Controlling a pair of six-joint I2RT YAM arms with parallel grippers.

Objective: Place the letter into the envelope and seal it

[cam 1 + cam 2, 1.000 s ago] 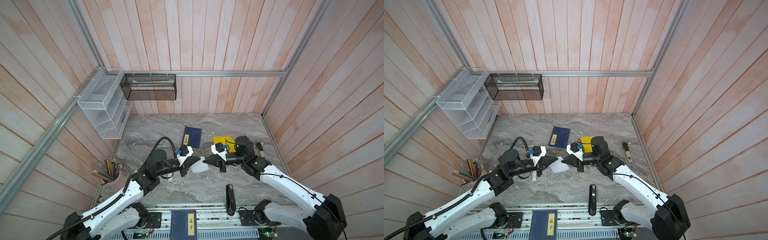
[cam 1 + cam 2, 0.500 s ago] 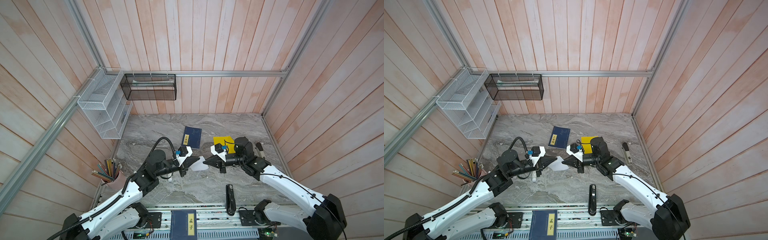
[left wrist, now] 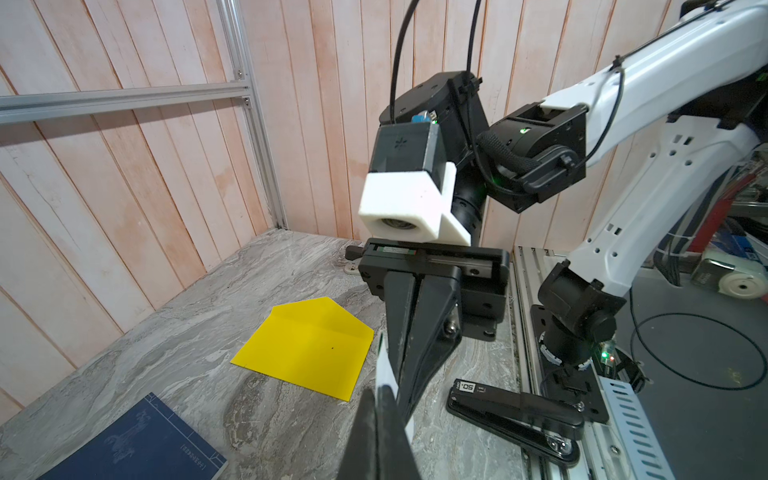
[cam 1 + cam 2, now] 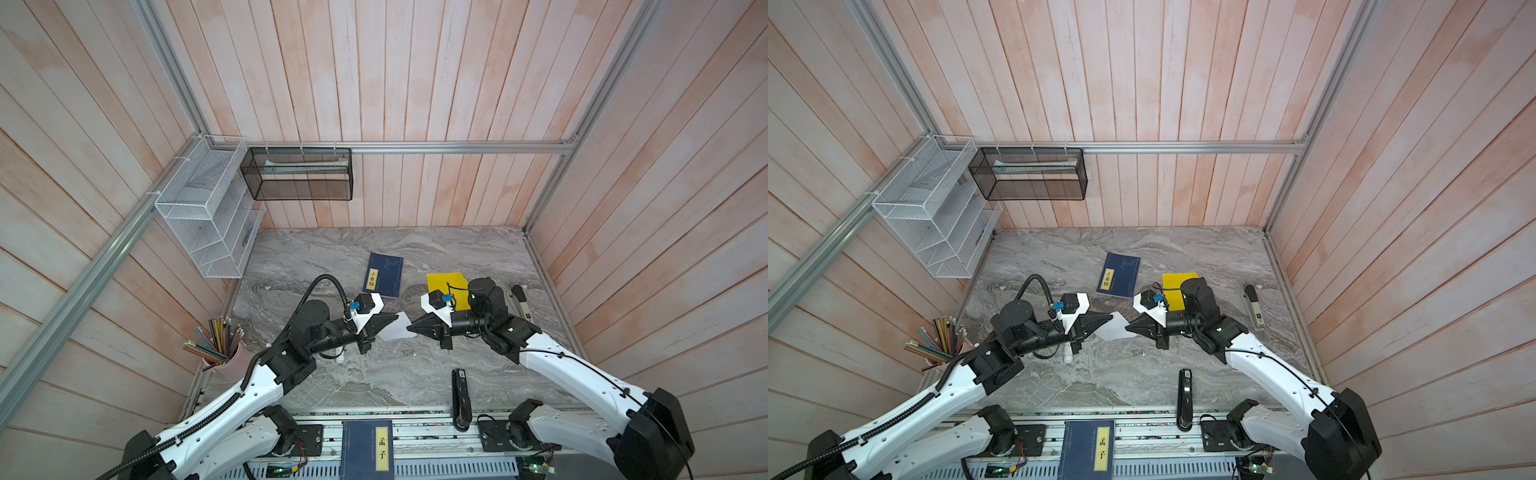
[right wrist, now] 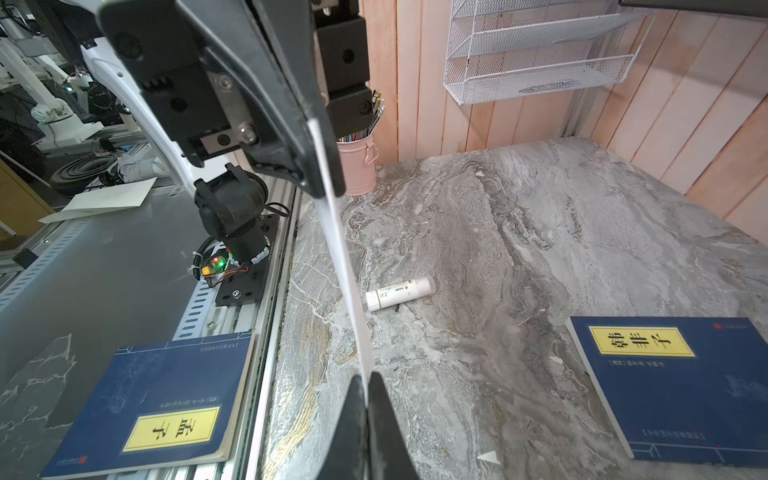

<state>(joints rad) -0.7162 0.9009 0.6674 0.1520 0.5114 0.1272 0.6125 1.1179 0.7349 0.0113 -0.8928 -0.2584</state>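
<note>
Right now the letter (image 4: 395,326) hangs in the air above the middle of the tabletop (image 4: 324,257), stretched edge-on between the two grippers. The left gripper (image 4: 392,319) has its jaws closed on one end of the sheet. The right gripper (image 4: 411,328) pinches the opposite end; in the right wrist view its fingertips (image 5: 376,399) sit tight against the paper with only a sliver of space. The sheet shows as a thin white strip (image 5: 340,257) running from one gripper to the other.

The envelope (image 3: 307,349) lies flat on the tabletop toward the back right corner, flap unfolded, well apart from the letter; the right arm hides part of it in both top views. A dark blue book (image 4: 385,274) lies near the back middle, just beside the envelope. A white tube (image 5: 400,293) rests on the marble under the left arm, and a black stapler (image 4: 460,398) lies at the front edge.
</note>
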